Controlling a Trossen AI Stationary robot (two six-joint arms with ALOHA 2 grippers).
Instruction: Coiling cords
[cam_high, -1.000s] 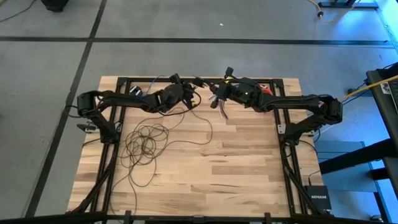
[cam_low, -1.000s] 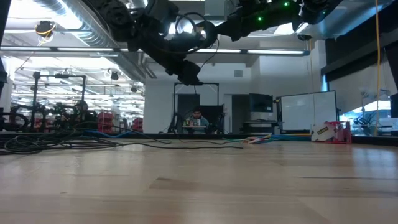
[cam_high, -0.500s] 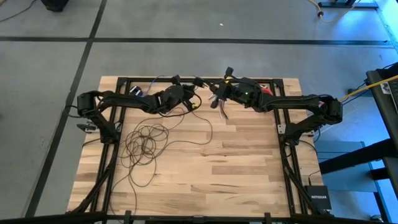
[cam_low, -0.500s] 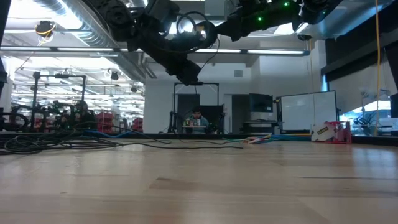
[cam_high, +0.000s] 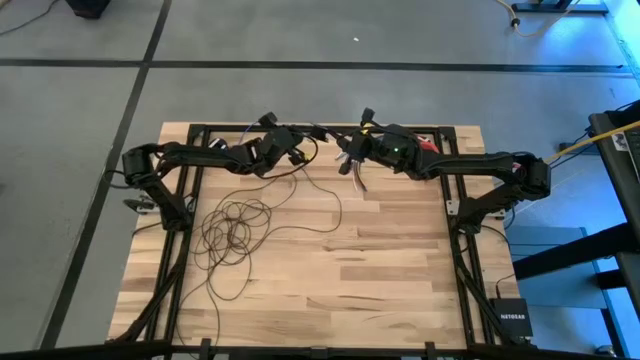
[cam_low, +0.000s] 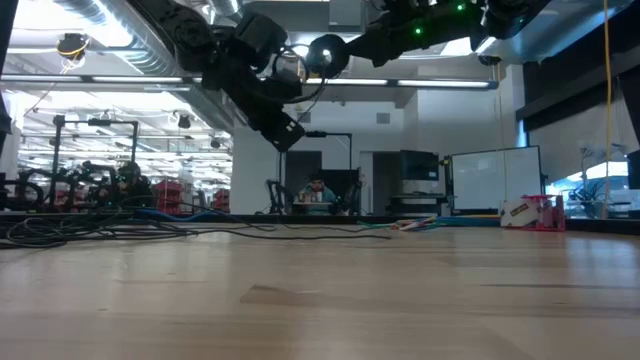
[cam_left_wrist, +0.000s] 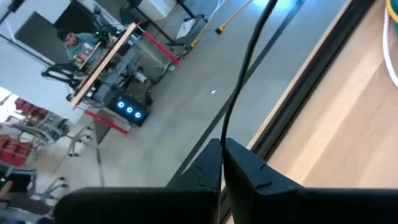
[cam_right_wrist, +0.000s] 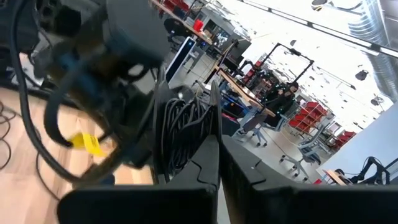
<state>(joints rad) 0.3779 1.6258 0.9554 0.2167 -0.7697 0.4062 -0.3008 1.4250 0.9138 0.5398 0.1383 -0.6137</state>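
- Near the far edge of the bench (cam_high: 400, 250), both arms are raised above the wood and face each other, the left gripper (cam_high: 296, 146) close to the right gripper (cam_high: 345, 160).
- Left jaws are clenched on a thin dark strand of the cords (cam_left_wrist: 245, 68); in the left wrist view the wire goes straight out from between the shut fingers (cam_left_wrist: 249, 171).
- Right jaws are also clenched. In the right wrist view a small bundle of dark turns (cam_right_wrist: 183, 127) stands just past the fingers, and I judge they grasp this already wound part of the cords.
- Most of the cords (cam_high: 235, 228) lie loose on the left half of the bench, in many tangled loops, and one long strand runs from there up toward the two grippers.
- The small round puck at the end I cannot find with certainty in these views.
- My judgement: the coiling is started but far from done. Only a few turns are collected, and the big loose heap must be pulled up and wound, turn after turn.
- A person sits at a desk (cam_low: 316, 192) in the room behind, well apart from the robot.
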